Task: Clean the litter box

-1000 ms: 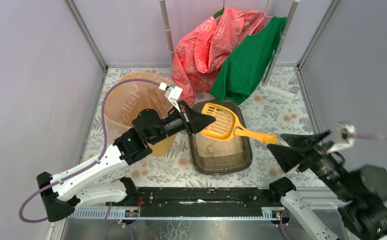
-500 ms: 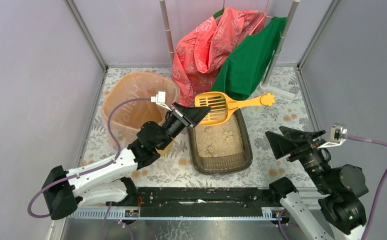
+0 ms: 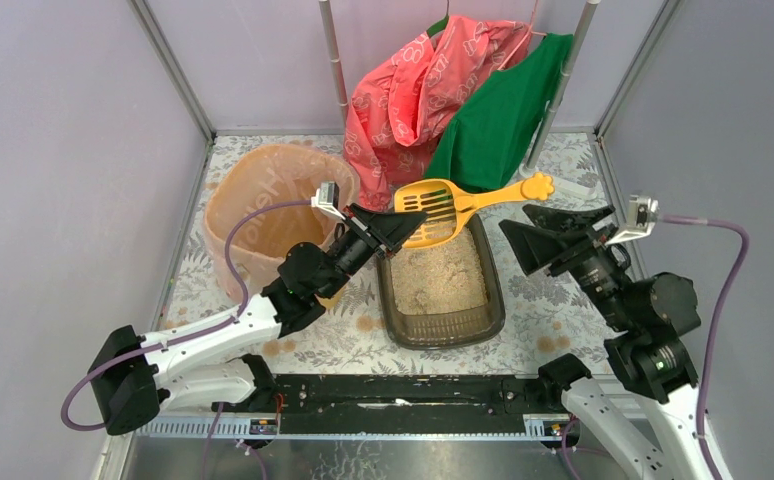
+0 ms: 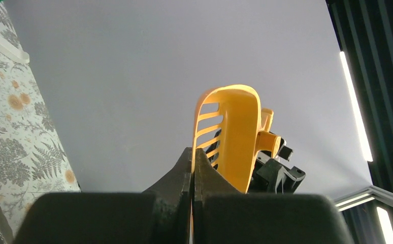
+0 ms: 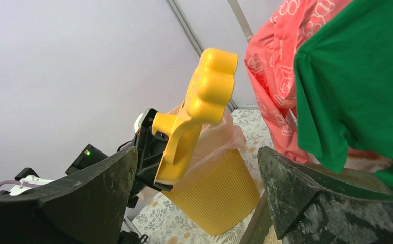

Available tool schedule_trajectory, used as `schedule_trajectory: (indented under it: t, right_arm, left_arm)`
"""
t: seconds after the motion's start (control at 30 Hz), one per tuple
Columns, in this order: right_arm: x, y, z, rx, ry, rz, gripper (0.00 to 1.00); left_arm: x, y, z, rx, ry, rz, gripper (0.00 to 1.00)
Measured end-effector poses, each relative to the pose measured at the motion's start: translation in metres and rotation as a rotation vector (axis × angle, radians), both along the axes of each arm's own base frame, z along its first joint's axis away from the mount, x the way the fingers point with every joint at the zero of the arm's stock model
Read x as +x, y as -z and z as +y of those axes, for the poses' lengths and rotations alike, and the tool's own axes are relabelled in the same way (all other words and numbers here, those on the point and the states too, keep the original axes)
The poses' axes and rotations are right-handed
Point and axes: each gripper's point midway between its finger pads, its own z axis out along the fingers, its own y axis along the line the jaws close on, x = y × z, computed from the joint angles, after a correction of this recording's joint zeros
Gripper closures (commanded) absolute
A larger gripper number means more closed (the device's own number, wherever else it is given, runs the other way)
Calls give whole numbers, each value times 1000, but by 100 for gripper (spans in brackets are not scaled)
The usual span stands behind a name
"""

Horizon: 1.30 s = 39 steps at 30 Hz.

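Observation:
The litter box (image 3: 443, 322), a dark shallow tray of beige granules, lies mid-table. Over its far end my left gripper (image 3: 403, 226) is shut on the rim of a yellow slotted scoop (image 3: 441, 208), whose paw-shaped handle points to the back right. In the left wrist view the scoop (image 4: 235, 137) stands on edge, pinched between the closed jaws of the left gripper (image 4: 193, 158). My right gripper (image 3: 531, 236) hangs open just right of the box, below the handle's end. From the right wrist, the handle (image 5: 207, 91) floats above the wide gap of the right gripper (image 5: 197, 155), touching neither finger.
A yellow bin (image 3: 253, 205) with a peach liner stands left of the box, behind the left arm; the same bin (image 5: 220, 190) shows past the scoop. Red (image 3: 418, 90) and green (image 3: 493, 120) garments hang from a rack at the back. Walls close in on both sides.
The left gripper swung the scoop's handle to the back right. The right arm came in from the right, towards that handle, still open.

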Motion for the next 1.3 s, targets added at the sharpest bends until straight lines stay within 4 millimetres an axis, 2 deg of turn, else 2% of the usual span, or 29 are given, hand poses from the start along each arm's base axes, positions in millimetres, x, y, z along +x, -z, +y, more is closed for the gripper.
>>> schedule_trajectory:
  t: [0.1,0.27,0.37,0.4,0.43,0.5,0.53,0.57,0.73,0.77,0.83,0.87,0.9,1.1,1.2,1.3]
  right_arm:
    - [8,-5,9,2,-27,-13,13]
    - [18,-7,20,-3,-61,-20,16]
    - [23,-7,23,-6,-64,-22,24]
    - [24,-8,24,-7,-66,-24,29]
    - [24,-8,24,-8,-69,-26,43]
    - [24,-10,26,-14,-74,-40,65]
    - [24,-10,26,-13,-76,-42,85]
    - [24,-11,26,-13,-78,-43,98]
    - [18,-13,32,-15,-121,-43,100]
    - [17,-13,32,-18,-127,-43,100]
    - [16,-12,34,-22,-140,-43,100]
    - [15,-12,34,-22,-141,-43,100]
    - [15,-12,34,-26,-138,-45,100]
    - [15,-9,28,-35,-110,-7,100]
    - [15,-20,21,-29,-72,6,100]
    - [14,-34,7,-24,0,0,100]
  left_arm:
    - [-2,-1,-1,-12,16,8,100]
    - [-5,2,-5,-12,46,19,100]
    - [-8,9,-7,-7,65,32,100]
    - [-9,12,-8,-5,70,37,100]
    - [-10,15,-9,-1,76,42,100]
    - [-11,20,-9,4,83,51,100]
    - [-12,22,-10,7,85,55,100]
    - [-13,23,-10,7,88,58,100]
    - [-17,24,-6,3,94,55,100]
    - [-18,23,-5,1,95,54,86]
    - [-19,22,-3,-1,95,51,35]
    - [-19,23,-3,6,93,46,14]
    - [-20,24,-3,9,93,47,3]
    - [-21,23,-3,115,78,7,1]
    - [-22,24,6,221,43,-36,1]
    - [-23,42,22,357,-7,-51,1]
